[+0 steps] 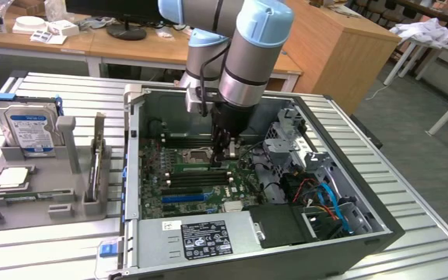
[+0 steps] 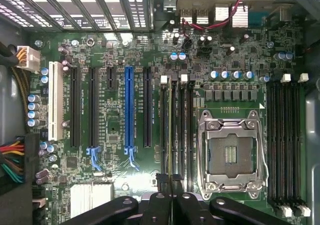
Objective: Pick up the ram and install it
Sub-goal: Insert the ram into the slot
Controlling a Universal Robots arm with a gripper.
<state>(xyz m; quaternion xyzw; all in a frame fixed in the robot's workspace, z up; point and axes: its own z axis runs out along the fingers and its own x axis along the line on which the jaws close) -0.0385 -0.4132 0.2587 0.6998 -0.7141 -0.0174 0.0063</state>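
Inside the computer case, the ram, a long, thin green stick, was held above the memory slots just beside the CPU socket. The claw, fingers pressed together on the ram, hung right of that socket.

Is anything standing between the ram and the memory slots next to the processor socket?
Nothing visible does. The ram is already above those slots, held in the shut gripper.

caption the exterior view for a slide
robot arm reaches into an open pc case, jaws shut on the green ram above the motherboard
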